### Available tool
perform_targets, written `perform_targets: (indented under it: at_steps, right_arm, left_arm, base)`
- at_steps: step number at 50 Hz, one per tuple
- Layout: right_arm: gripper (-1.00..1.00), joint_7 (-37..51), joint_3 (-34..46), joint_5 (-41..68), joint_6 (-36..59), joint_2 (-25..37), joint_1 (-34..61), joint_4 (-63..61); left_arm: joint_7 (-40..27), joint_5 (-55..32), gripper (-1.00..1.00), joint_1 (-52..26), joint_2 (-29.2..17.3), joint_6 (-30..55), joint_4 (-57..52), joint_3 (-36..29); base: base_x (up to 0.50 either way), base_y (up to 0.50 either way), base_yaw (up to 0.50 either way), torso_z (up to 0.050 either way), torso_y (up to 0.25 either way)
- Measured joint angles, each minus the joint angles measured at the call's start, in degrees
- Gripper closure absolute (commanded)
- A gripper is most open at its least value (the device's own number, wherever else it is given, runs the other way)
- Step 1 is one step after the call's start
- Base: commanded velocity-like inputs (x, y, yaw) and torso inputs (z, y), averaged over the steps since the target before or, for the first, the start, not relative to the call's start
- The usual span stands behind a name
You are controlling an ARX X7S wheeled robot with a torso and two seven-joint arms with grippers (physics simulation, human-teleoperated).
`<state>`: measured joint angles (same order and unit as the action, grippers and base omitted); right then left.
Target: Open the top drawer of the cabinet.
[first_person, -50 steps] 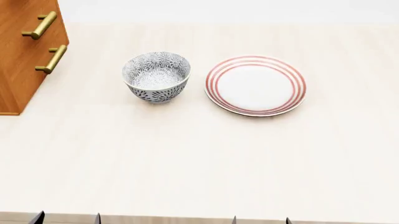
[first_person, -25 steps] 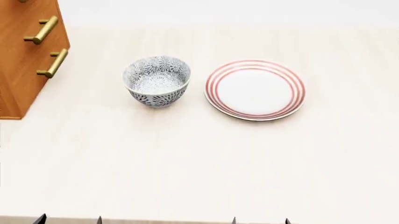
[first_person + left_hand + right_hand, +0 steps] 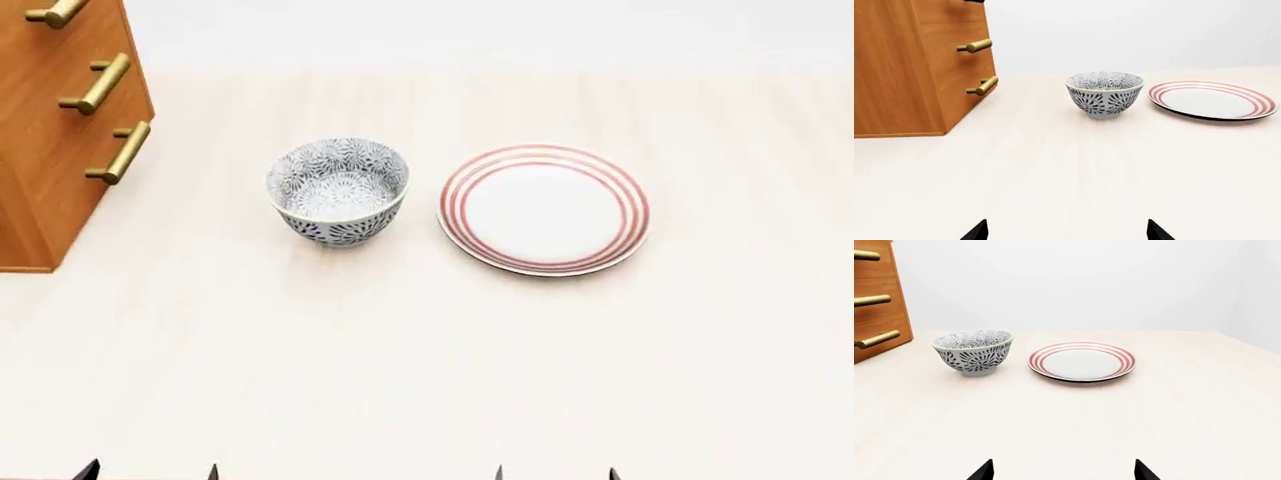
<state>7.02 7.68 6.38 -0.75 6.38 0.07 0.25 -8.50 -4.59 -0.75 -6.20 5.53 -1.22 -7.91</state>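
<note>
One table [image 3: 441, 380], pale wood. One cabinet [image 3: 47, 150], orange-brown, at the table's far left edge. Three brass bar handles visible on its front, so three drawers; top drawer [image 3: 869, 251] is the highest one, flush with the front, i.e. closed, handle [image 3: 56, 12] cut off by the frame edge in the head view. One plate [image 3: 543, 208], white with red rings, mid-table toward the far edge. One bowl [image 3: 338, 190], blue-and-white pattern, just left of the plate, not touching. Left gripper [image 3: 1066, 231] and right gripper [image 3: 1063, 470]: only fingertips show at the near edge, spread wide, nothing held.
</note>
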Motion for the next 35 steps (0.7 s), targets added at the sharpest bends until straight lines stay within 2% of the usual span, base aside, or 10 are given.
perform_targets:
  at_steps: [10, 35]
  right_arm:
    - [-1.0, 0.7, 0.7, 0.6, -0.3, 0.6, 0.1, 0.3]
    - [-1.0, 1.9, 2.2, 2.2, -0.3, 1.8, 0.6, 0.9]
  left_arm:
    - [-0.7, -0.8, -1.0, 0.1, -0.6, -0.1, -0.2, -0.7]
    - [-1.9, -2.5, -1.0, 0.0, -1.8, -0.6, 0.0, -2.2]
  base:
    - [0.02, 0.0, 0.0, 0.043, 0.0]
    - [0.5, 0.0, 0.0, 0.0, 0.0]
